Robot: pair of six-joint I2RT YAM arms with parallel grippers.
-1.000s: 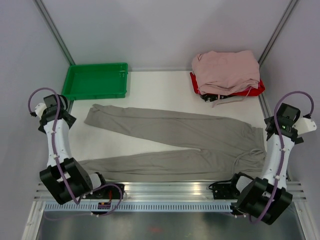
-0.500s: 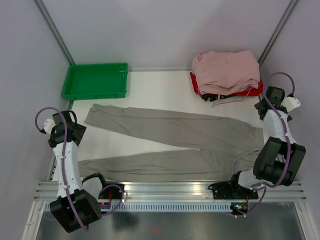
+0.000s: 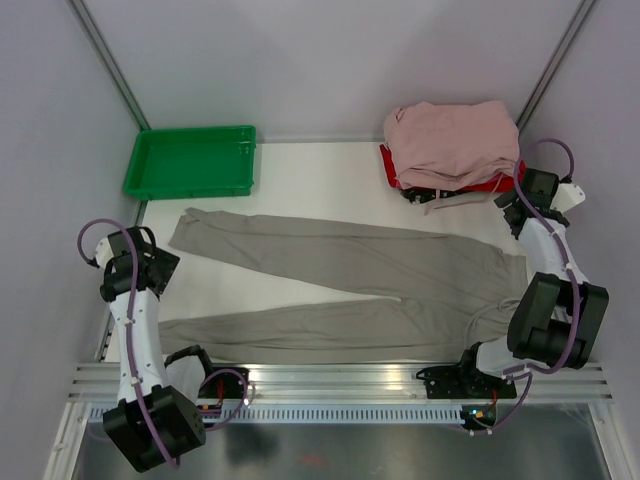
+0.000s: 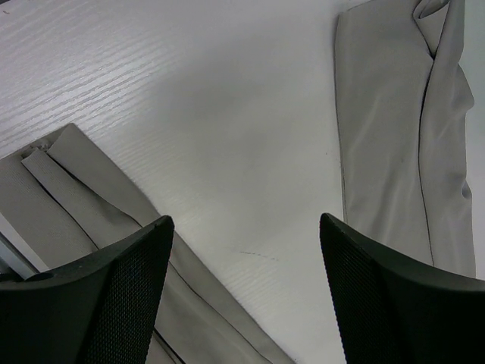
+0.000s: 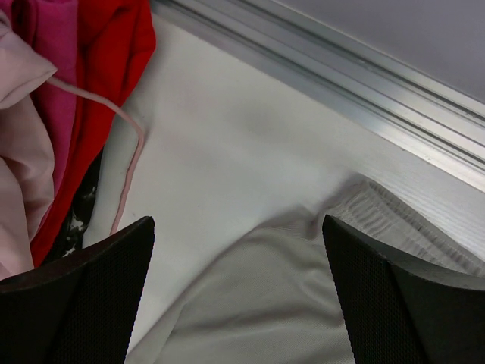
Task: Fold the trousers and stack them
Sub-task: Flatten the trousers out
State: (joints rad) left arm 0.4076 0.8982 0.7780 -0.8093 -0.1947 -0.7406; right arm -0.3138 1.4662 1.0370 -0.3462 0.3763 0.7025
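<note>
Taupe trousers (image 3: 350, 290) lie spread across the table (image 3: 320, 180), centre frame; the left end effector (image 4: 244, 227) and right end effector (image 5: 239, 227) both gape wide, empty.

The left hand (image 4: 244, 227) has swung in toward the cuffs of the long grey-beige fabric trousers (image 3: 380, 265); the right hand (image 5: 239, 224) has reached over their waistband corner.

- trousers (image 5: 265, 303): waist was cut off by right wrist view's lower edge.
- dark garment (image 3: 415, 194) beyond trousers' waist: mostly buried under pink pile (image 3: 450, 140), kind unreadable.
</note>
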